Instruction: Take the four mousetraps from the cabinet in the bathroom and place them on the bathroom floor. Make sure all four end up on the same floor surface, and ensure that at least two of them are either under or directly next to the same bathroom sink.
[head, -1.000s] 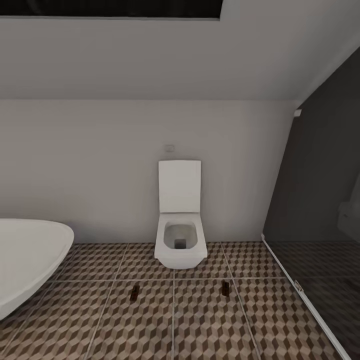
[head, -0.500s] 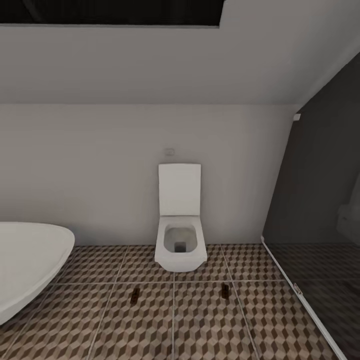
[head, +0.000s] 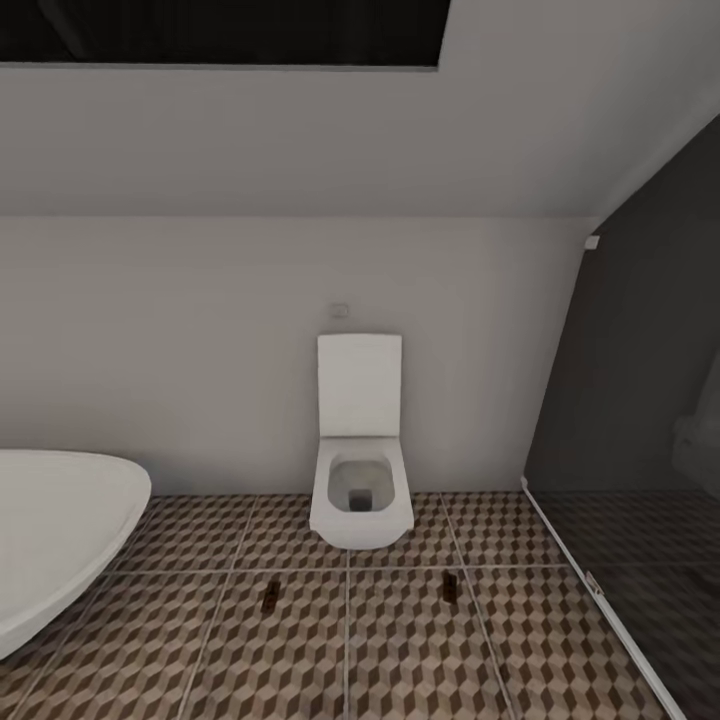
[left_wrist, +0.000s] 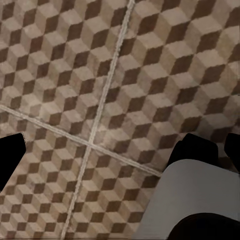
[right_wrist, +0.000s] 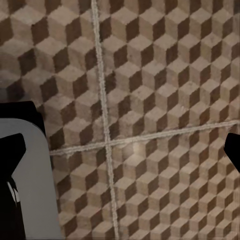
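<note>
The cube-patterned bathroom floor (head: 400, 650) stretches ahead of me. Two small dark brown flat pieces that look like mousetraps lie on it in front of a toilet, one to the left (head: 270, 598) and one to the right (head: 450, 587). They are too small for me to make out details. My left gripper (left_wrist: 122, 155) hangs open over the bare floor (left_wrist: 150, 75) with nothing between its fingers. My right gripper (right_wrist: 122, 150) is also open and empty over the tiles (right_wrist: 165, 75). The cabinet and the bathroom sink are out of view.
A white toilet (head: 360, 480) with its lid up stands against the far wall. A white oval bathtub (head: 55, 530) fills the left side. A dark glass shower screen (head: 630, 400) with a pale floor rail (head: 600, 590) bounds the right.
The whole head view has slid slightly downward, so the camera has tilted up. The toilet, tub and the two small brown pieces keep their places on the floor.
</note>
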